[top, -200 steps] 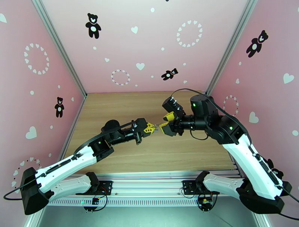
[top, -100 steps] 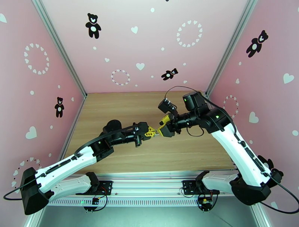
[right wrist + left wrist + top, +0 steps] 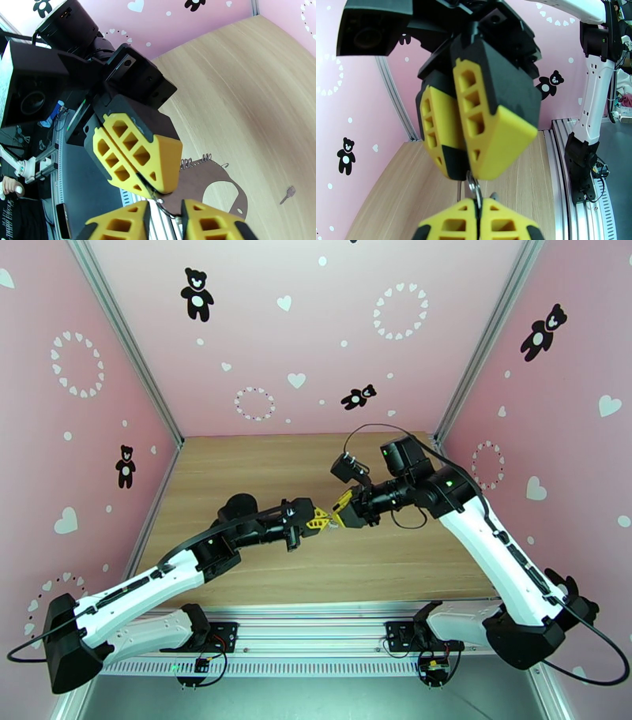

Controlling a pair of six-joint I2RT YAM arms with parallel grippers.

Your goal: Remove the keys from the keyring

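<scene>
Pink patterned walls (image 3: 118, 358) on three sides, wood-grain worktop (image 3: 261, 469) below. Left arm (image 3: 158, 579) and right arm (image 3: 505, 556) meet tip to tip over mid-worktop. Left fingers (image 3: 318, 518) and right fingers (image 3: 342, 507) nearly touch.

Keyring (image 3: 474, 188): in the air between the two sets of fingers, off the worktop.
- Left wrist view: left fingers (image 3: 466, 211) pressed together. A silvery ring rises out of their seam to the tips of the right fingers (image 3: 493, 134).
- Right wrist view: right fingers (image 3: 136, 209) stand a little apart. Thin keyring (image 3: 168, 209) wire lies in the gap, just under the closed left fingers (image 3: 158, 165).
- Cannot tell whether the right fingers pinch the wire.

Hidden or unclear:
- Most of the keyring is covered by fingers; each wrist view shows a short bit.
- From the top camera it is too small to make out.
- Each wrist view cuts its own fingers off at the bottom edge.
- Brown shape (image 3: 197, 177), flat with an oval opening, sits behind the fingers in the right wrist view, partly covered. Cannot tell what it is.

Counts:
- Arms: 2.
- Keyring: 1.
- Key (image 3: 290, 193): 1 seen, loose on the worktop, well apart from the fingers, near the right edge of the right wrist view.
</scene>
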